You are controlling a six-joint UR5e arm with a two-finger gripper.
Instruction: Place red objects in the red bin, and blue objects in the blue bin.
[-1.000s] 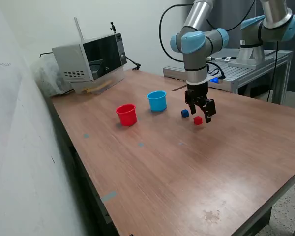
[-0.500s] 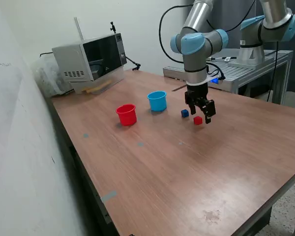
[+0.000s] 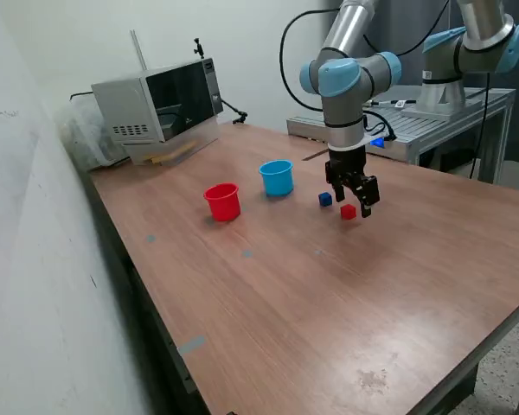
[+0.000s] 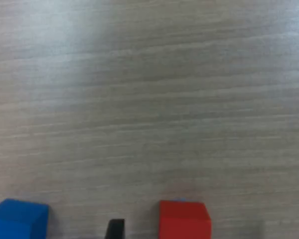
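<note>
Left to right on your surface (image 3: 268, 294) sit the red cup (image 3: 222, 201), blue cup (image 3: 277, 177), blue cube (image 3: 325, 199) and red cube (image 3: 348, 211), and your claw (image 3: 361, 197), parted and empty, has barely moved, so nothing is grasped yet.

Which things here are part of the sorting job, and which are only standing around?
Part of the job:
- red cube, on the table by the tool
- blue cube, beside it
- red cup
- light-blue cup

Only standing around:
- microwave at the table's far end
- second robot arm on the metal stand behind
</note>
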